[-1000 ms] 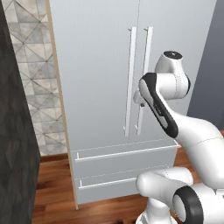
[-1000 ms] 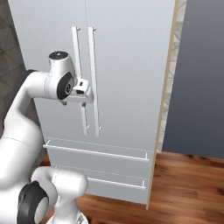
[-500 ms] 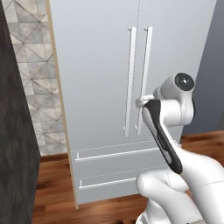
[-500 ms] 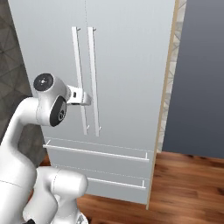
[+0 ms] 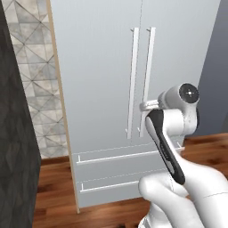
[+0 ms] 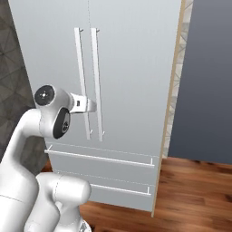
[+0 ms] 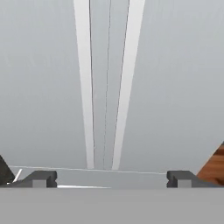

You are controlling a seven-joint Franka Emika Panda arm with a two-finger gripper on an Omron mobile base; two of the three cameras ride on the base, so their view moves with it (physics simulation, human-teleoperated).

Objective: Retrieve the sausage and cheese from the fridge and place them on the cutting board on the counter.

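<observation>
— What's in front of the robot?

— A tall pale-grey fridge [image 5: 102,84] with two doors, both closed. Each door has one long white bar handle, so two handles, standing side by side at the middle seam: the left handle [image 5: 132,82] and the right handle [image 5: 147,80]. Below the doors are two drawers, the upper drawer [image 6: 102,161] and the lower drawer [image 6: 113,190], each with one thin horizontal pull. A strip of light wood trim [image 5: 62,120] runs down the fridge's side.

— Where is the arm?

— One white arm rises in front of the fridge, its hand reaching toward the lower part of the handles. From the hand's own camera, the two dark fingers [image 7: 41,178] sit wide apart, holding nothing, and the gripper [image 7: 111,179] faces the seam with both handles straight ahead, not touching them.

— Anything else around?

— A patterned tile wall [image 5: 33,75] beside the fridge and a reddish wood floor [image 6: 195,195].
</observation>
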